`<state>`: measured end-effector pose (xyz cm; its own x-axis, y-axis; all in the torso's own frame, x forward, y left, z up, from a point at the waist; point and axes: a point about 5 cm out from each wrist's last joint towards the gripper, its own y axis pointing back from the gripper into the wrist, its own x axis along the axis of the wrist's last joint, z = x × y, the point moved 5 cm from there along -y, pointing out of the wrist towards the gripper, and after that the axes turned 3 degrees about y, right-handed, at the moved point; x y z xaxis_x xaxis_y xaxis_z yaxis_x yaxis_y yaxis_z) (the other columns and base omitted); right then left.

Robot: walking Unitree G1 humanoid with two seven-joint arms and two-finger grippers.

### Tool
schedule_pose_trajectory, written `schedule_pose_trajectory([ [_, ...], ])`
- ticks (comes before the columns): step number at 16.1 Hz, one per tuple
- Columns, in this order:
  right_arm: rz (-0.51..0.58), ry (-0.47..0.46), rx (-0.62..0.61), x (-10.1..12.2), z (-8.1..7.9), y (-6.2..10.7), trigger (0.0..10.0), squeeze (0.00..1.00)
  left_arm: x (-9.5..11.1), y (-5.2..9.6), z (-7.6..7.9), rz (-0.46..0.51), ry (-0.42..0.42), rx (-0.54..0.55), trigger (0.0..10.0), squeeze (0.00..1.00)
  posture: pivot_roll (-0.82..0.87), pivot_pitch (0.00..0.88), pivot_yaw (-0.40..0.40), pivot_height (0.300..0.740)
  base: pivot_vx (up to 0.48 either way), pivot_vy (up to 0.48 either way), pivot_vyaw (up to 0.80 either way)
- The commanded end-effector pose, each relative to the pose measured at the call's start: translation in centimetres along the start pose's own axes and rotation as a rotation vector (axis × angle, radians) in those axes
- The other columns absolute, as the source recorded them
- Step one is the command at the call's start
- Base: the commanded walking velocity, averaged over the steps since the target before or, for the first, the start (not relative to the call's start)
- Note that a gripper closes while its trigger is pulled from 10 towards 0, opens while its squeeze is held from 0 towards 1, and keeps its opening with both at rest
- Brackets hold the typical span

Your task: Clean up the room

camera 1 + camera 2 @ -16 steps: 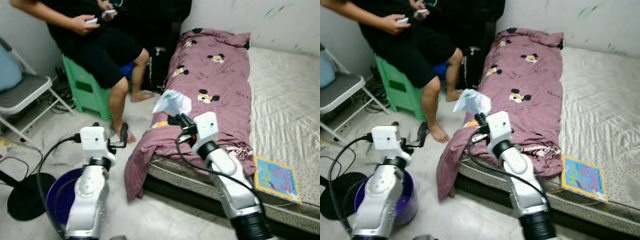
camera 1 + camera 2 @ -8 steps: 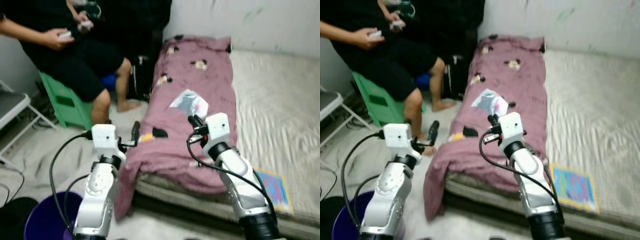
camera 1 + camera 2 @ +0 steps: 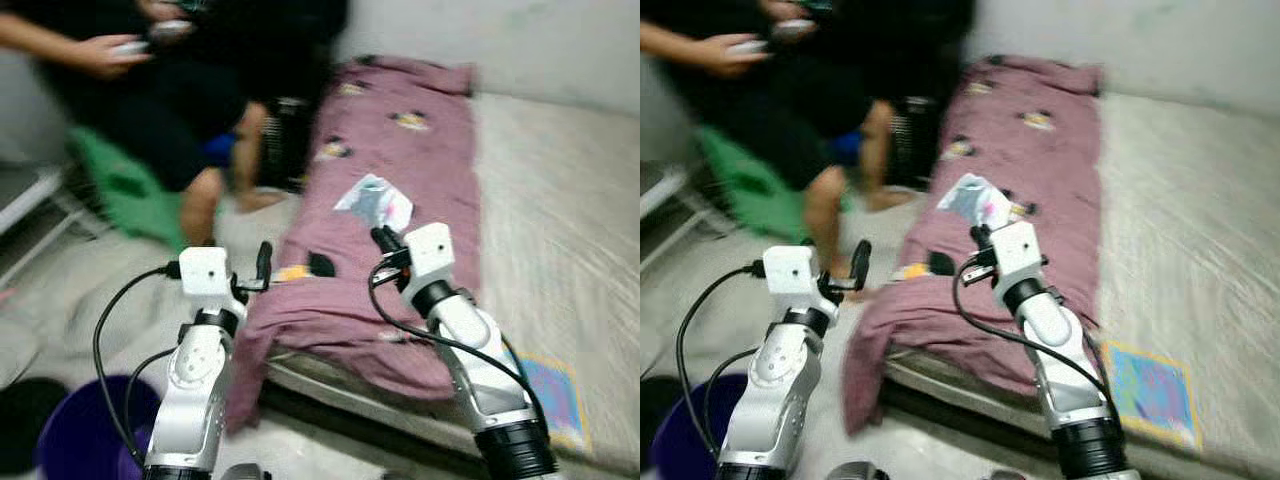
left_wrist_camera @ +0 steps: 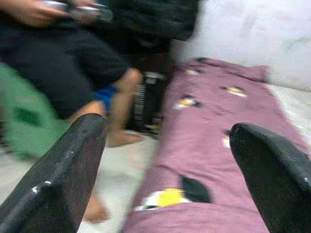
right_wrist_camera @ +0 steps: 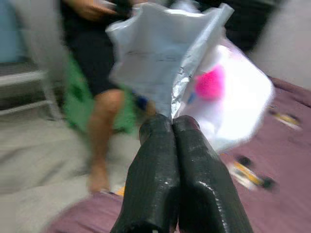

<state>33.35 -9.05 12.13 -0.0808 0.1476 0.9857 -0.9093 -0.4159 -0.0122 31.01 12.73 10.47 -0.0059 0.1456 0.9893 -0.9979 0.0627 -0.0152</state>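
Note:
My right gripper is shut on a crumpled silvery plastic wrapper with a pink patch, held up over the purple Mickey blanket on the bed. In the right wrist view the wrapper fans out above the pinched black fingertips. My left gripper is open with nothing in it, raised over the floor beside the bed's near corner. Its two fingers stand wide apart in the left wrist view. A purple bin sits on the floor at lower left.
A person in black sits on a green stool at the left, holding small devices, with a bare foot near the bed. A colourful booklet lies on the bare mattress at the right. A black fan base stands by the bin.
The whole picture has shifted and blurred, so the camera has moved. My right gripper still holds the wrapper in much the same pose. The left gripper stays open.

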Motion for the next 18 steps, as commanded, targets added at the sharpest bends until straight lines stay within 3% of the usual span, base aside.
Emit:
schedule_pose_trajectory([
  [1, 0.027, 0.002, 0.026, 0.67, -0.72, -0.31, 10.0, 0.0, -0.05, 0.21, -0.84, -0.001, -0.014, 0.031, 10.0, 0.0, -0.05, 0.0, 0.004, 0.74, 0.0, 0.0, 0.8],
  [14, 0.035, 0.008, 0.04, 0.85, -0.93, -0.43, 10.0, 0.0, 0.16, 0.0, -0.63, 0.008, -0.045, 0.027, 10.0, 0.0, -0.06, 0.0, 0.002, 0.74, 0.0, 0.0, 0.8],
  [18, 0.036, 0.008, 0.041, 0.87, -0.99, -0.46, 10.0, 0.0, 0.13, 0.04, -0.79, 0.011, -0.006, 0.028, 10.0, 0.0, -0.06, 0.0, 0.001, 0.74, 0.0, 0.0, 0.8],
])
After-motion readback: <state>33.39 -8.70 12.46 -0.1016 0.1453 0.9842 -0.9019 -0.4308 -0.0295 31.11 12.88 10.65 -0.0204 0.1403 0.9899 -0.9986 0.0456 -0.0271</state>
